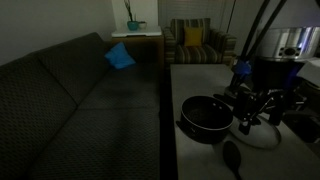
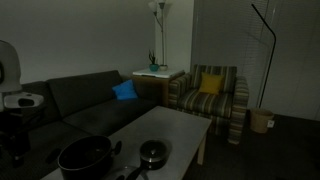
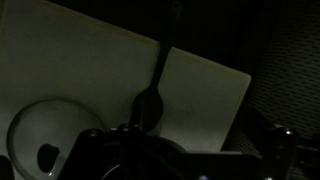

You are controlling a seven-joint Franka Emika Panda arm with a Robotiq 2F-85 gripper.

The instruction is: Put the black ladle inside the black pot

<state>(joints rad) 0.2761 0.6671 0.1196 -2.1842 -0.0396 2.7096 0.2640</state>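
Note:
The black ladle (image 3: 155, 98) lies flat on the pale table. In the wrist view its oval head is just beyond my gripper (image 3: 185, 150) and its thin handle runs away from me. In an exterior view it is a dark oval (image 1: 232, 157) near the table's front edge. The black pot (image 1: 207, 115) is wide and round and stands on the table beside my gripper (image 1: 250, 108). It also shows in the other exterior view (image 2: 85, 155). My gripper hovers above the table, holds nothing, and its fingers look spread apart.
In the wrist view a round glass lid (image 3: 45, 140) lies left of the ladle head. In the exterior views the lid sits right of the pot. A dark sofa (image 1: 80, 100) runs along the table's side, and an armchair (image 2: 212, 95) stands beyond it. The room is very dim.

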